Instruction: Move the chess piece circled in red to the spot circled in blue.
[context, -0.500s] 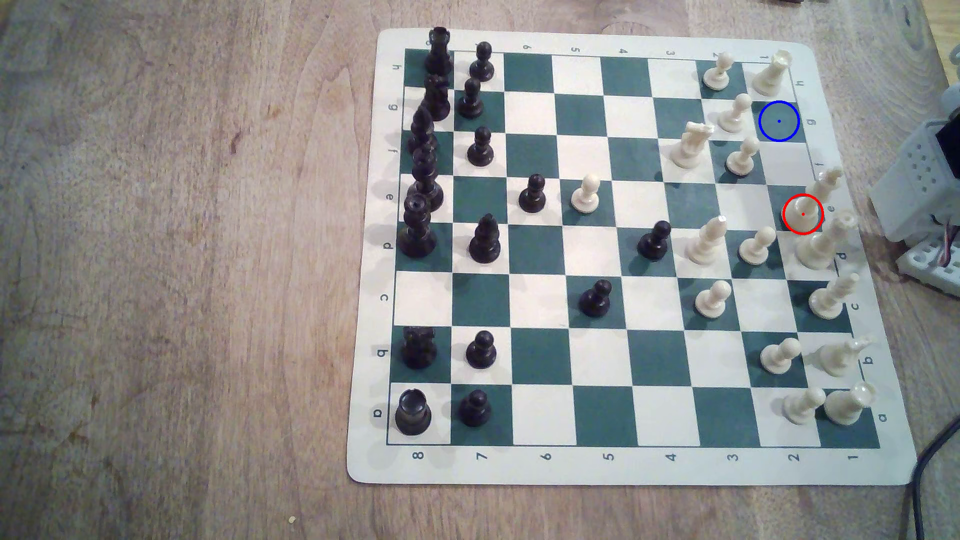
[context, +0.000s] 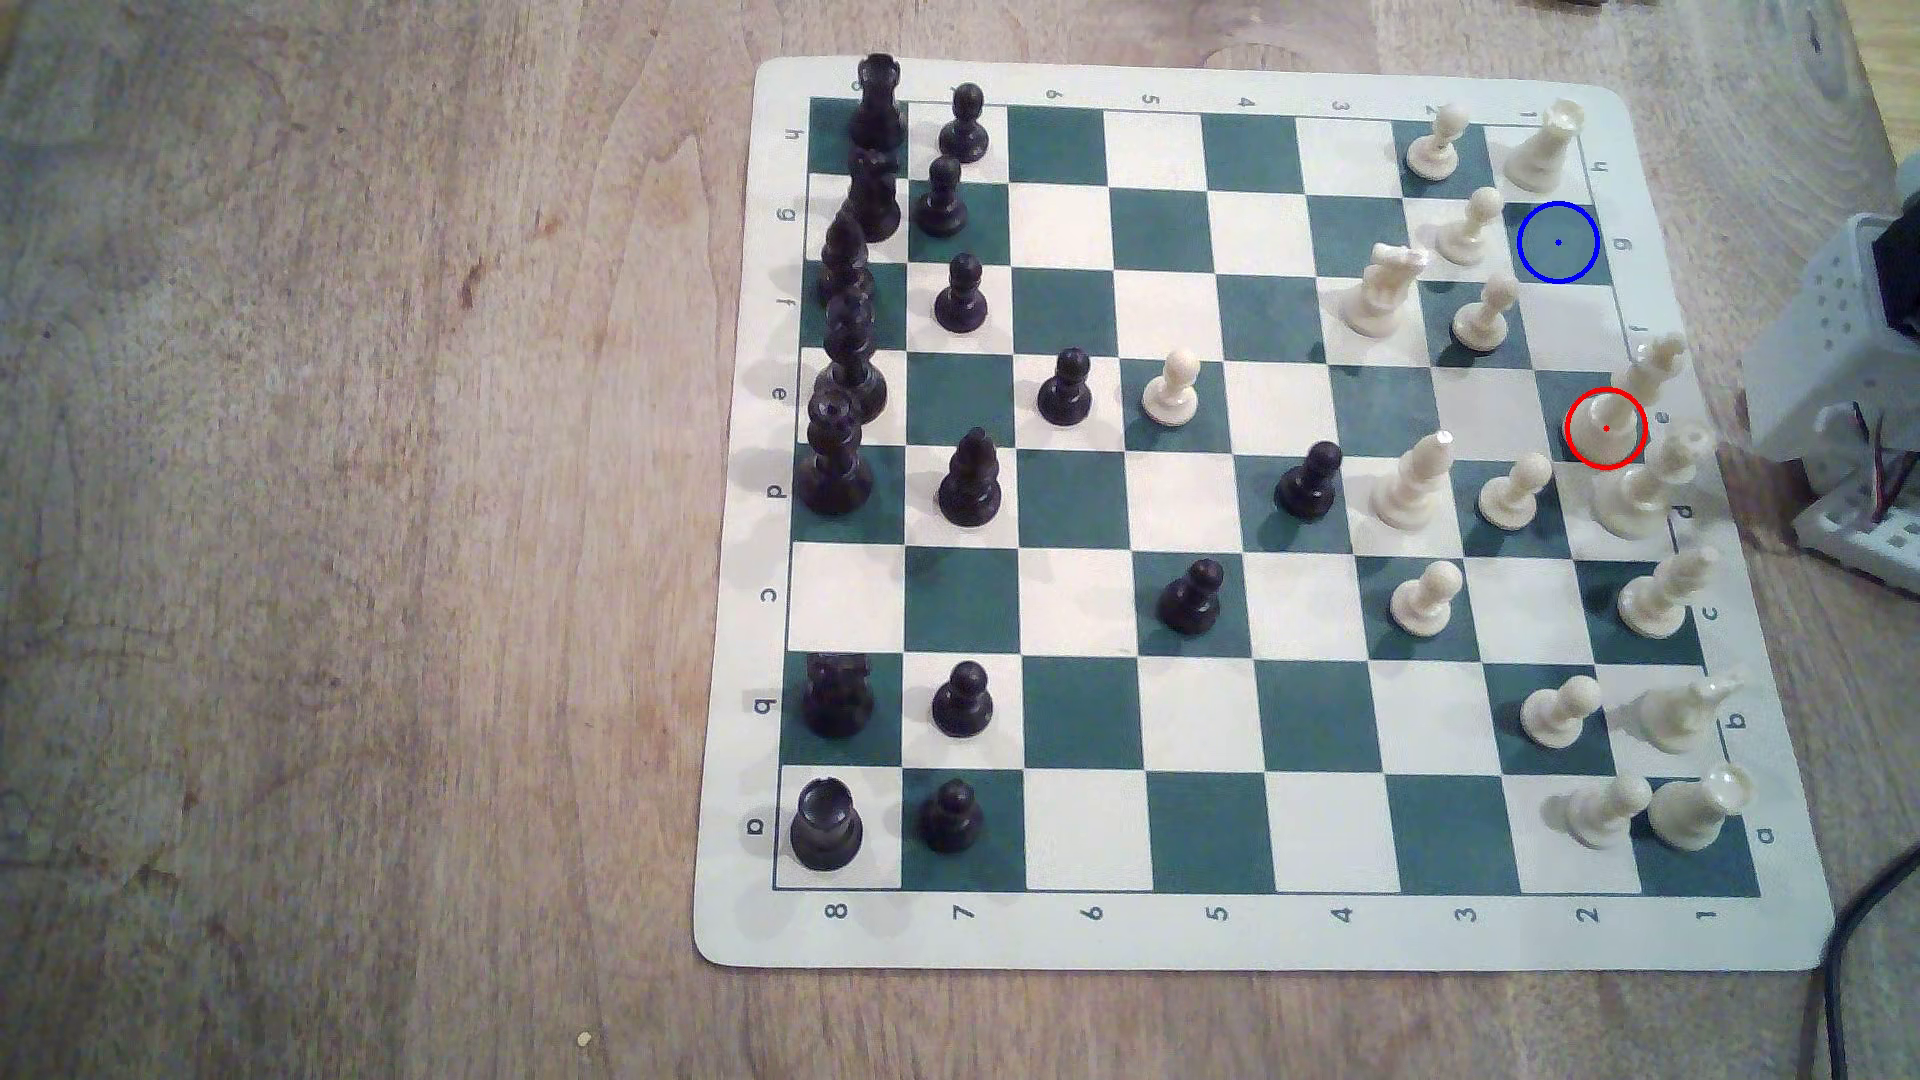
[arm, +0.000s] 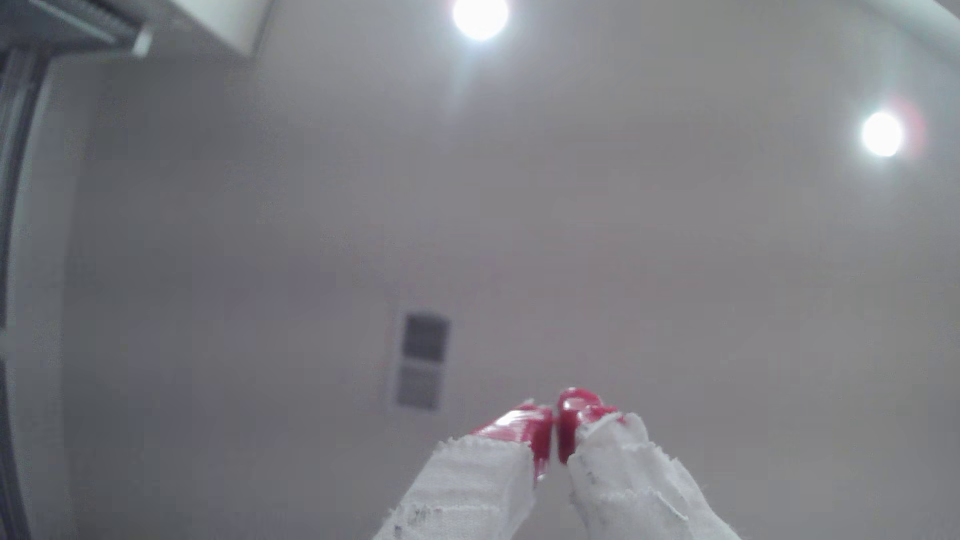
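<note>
The cream king (context: 1621, 415) stands on the red-ringed green square at the board's edge on the exterior view's right, the queen (context: 1647, 488) just beside it. It looks light, rigid and smooth, likely to tip; the slim body below the cross seems the best hold. 2 squares away lies the blue-ringed square (context: 1557, 242). The gripper (arm: 555, 428), pointing at the ceiling, has red tips nearly touching, holding nothing.

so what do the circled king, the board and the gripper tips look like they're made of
King: probably cream plastic, smooth with a soft sheen. Board: looks like a thin printed mat, vinyl perhaps, lying flat with rounded corners. Gripper: glossy red tips, likely plastic, with frayed white tape or cloth wrapped behind them.
</note>
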